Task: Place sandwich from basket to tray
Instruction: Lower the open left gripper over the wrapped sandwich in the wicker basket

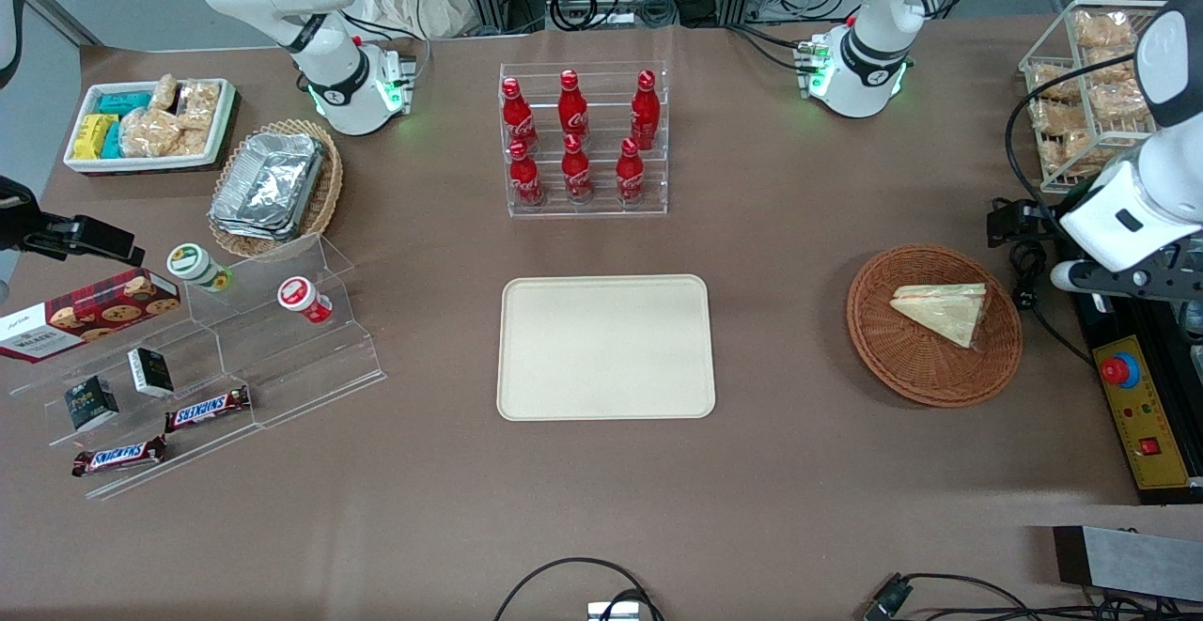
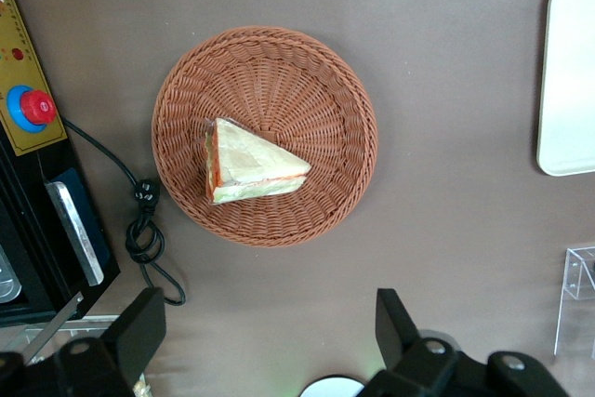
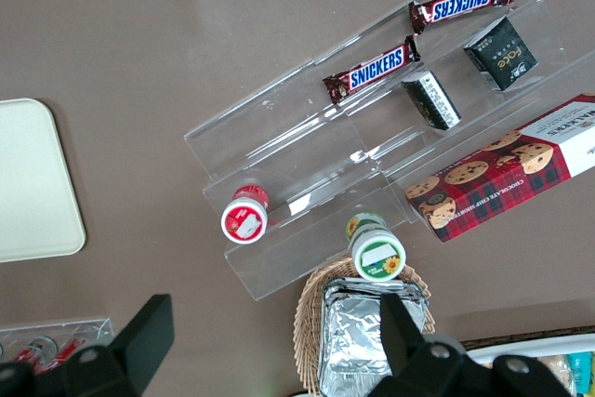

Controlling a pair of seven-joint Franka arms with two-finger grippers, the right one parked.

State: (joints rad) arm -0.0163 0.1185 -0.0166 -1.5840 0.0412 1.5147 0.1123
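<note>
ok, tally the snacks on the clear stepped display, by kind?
Snickers chocolate bars: 2
Small dark cartons: 2
Round lidded cups: 2
Red tartan cookie box: 1
Total: 7
Pincer open, above the table beside the woven basket.

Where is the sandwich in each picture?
Front view: the sandwich lies in the basket, toward the working arm's end of the table.
Left wrist view: sandwich in the basket's middle, gripper open above.
Right wrist view: not there.
Shared landmark: the tray.
</note>
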